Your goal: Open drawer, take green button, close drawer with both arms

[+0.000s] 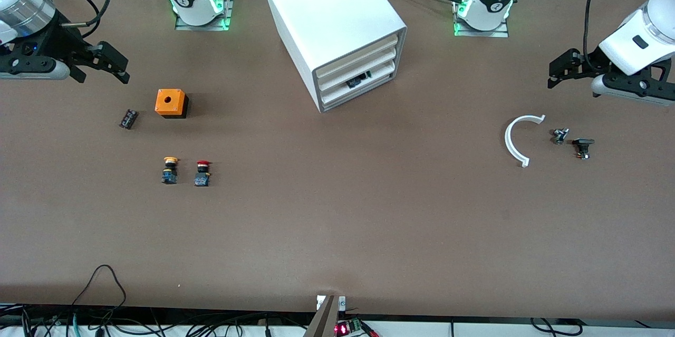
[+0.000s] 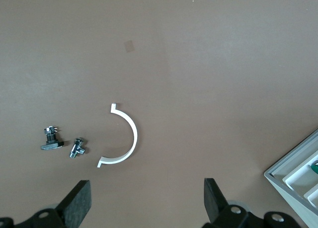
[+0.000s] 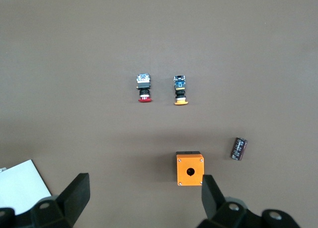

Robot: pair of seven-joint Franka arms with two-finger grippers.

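The white cabinet (image 1: 332, 15) stands at mid-table near the arms' bases, its three drawer fronts pushed in. The lowest drawer (image 1: 354, 94) sits flush; the cabinet's corner also shows in the left wrist view (image 2: 293, 181). A small dark and blue part (image 1: 359, 81) shows in the gap just above that drawer, and a speck of green (image 2: 314, 167) shows inside; I take these for the button. My left gripper (image 1: 572, 76) (image 2: 147, 188) hangs open over the left arm's end of the table. My right gripper (image 1: 103, 70) (image 3: 144, 183) hangs open over the right arm's end, holding nothing.
At the right arm's end lie an orange box (image 1: 171, 103), a dark capacitor (image 1: 128, 118), a yellow-capped button (image 1: 170, 170) and a red-capped button (image 1: 202, 173). At the left arm's end lie a white half ring (image 1: 519, 139) and two small metal parts (image 1: 560, 135) (image 1: 582, 147).
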